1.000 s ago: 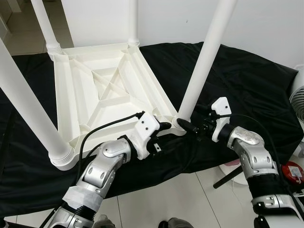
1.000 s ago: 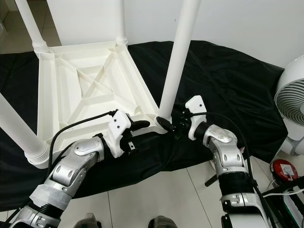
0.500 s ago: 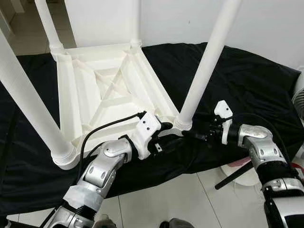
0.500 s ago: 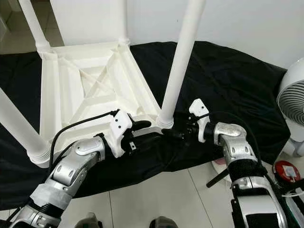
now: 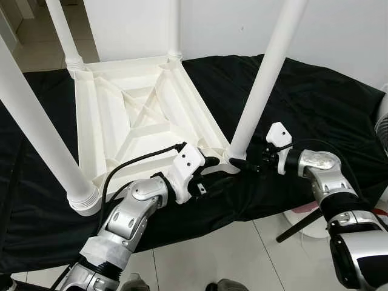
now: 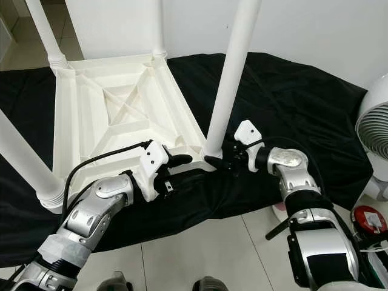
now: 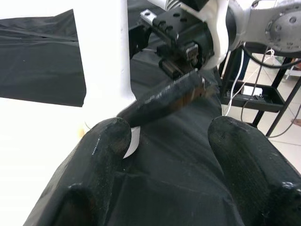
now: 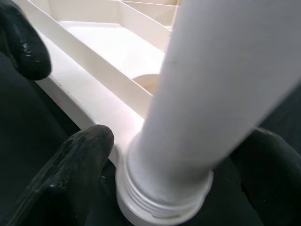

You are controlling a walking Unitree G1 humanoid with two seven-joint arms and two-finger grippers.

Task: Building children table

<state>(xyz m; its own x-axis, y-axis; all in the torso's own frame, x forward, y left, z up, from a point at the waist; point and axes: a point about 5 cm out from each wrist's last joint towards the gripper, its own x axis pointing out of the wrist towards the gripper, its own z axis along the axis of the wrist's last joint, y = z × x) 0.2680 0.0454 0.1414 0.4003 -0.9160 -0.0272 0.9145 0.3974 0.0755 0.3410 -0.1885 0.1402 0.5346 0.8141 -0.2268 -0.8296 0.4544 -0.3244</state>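
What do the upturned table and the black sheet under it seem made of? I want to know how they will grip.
Table: likely moulded plastic, white and smooth with a slight sheen; ribbed underside, threaded collar on the leg.
Black sheet: probably thin fabric or plastic sheeting, matte; it creases and drapes.

All 4 legs (image 5: 264,79) of the upturned tabletop (image 5: 139,121) run off the top or left edge. A white fan (image 6: 373,139) is cut by the right edge. Part of the near edge hides behind the left pincer (image 5: 209,162).
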